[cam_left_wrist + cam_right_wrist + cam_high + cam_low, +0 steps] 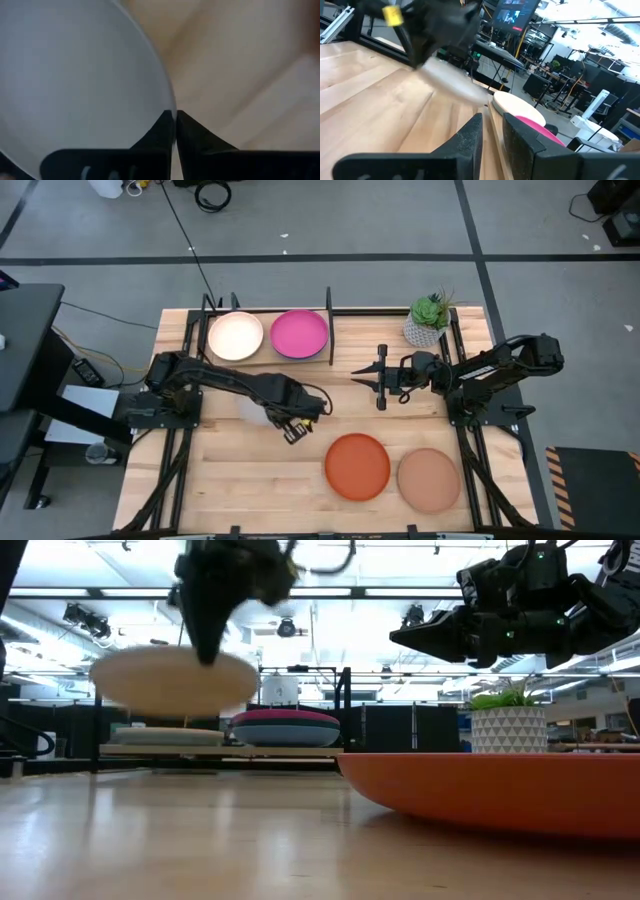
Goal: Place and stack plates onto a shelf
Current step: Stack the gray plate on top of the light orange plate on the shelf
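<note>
My left gripper (291, 426) points down over the middle of the table, shut on a pale grey plate (75, 80) that hangs clear of the tabletop (175, 680). On the shelf (268, 318) at the far side rest a cream plate (236, 337) and a pink plate (299, 334). An orange plate (357, 466) and a tan plate (428, 478) lie flat on the table near its front edge. My right gripper (380, 377) waits level at the right, open with a narrow gap (492, 127) and nothing in it. My left gripper pinches the plate's rim (170, 100) between its two fingers, one over the plate's inside and one outside the edge. The fingers come from above, pointing down. The plate is lifted clear of the table and hangs roughly level from that one edge (205, 658).
A small potted plant (430, 320) stands at the far right corner, beside the right arm. The shelf's black posts (329, 330) rise at its right end. Bare tabletop lies between the held plate and the shelf (250, 385).
</note>
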You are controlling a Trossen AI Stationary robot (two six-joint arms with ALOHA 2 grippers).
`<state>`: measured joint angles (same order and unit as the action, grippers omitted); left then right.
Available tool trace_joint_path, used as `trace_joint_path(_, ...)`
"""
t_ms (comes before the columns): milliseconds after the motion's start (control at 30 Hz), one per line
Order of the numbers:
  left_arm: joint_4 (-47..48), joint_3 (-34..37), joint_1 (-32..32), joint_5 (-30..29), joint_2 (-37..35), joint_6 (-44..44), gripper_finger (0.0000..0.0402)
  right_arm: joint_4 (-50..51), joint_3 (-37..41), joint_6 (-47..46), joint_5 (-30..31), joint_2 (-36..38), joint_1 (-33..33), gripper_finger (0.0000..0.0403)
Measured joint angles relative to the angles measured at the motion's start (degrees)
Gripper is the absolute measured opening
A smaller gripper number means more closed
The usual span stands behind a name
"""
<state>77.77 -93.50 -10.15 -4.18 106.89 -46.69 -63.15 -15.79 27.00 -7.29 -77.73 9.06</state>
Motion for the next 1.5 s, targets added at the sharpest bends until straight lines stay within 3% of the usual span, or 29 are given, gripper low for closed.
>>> trace_joint_path(200, 10.02, -0.88, 1.22, -8.62, -4.00, 0.37, 0.0014, 0.26, 0.04, -0.08, 0.01, 0.00, -0.01, 0.0081)
trace_joint_path(333, 9.67, 2.58, 4.40, -11.93, -7.24, 4.83, 0.0014, 0.24, 0.04, -0.22, -0.20, 0.00, 0.00, 0.0081)
trace_joint_path(700, -4.99, 20.98, 20.39, -12.55, -16.73, 23.33, 0.0014, 0.70, 0.04, -0.44, -0.28, 0.00, 0.00, 0.0081)
trace_joint_path(967, -14.46, 28.32, 34.55, -11.23, -21.22, 34.43, 0.0014, 0.79, 0.04, -0.43, -0.31, 0.00, -0.01, 0.0081)
trace_joint_path(1200, -21.86, 33.89, 41.46, -9.01, -21.17, 39.96, 0.0014, 1.11, 0.04, -0.37, -0.31, 0.00, 0.00, 0.0081)
trace_joint_path(1300, -23.83, 34.81, 42.11, -8.30, -21.17, 40.16, 0.0033, 1.13, 0.04, -0.33, -0.31, 0.00, -0.01, 0.0081)
trace_joint_path(1500, -22.99, 32.75, 40.38, -8.53, -21.17, 41.12, 0.0117, 1.13, 0.04, -0.31, -0.31, 0.00, -0.02, 0.0081)
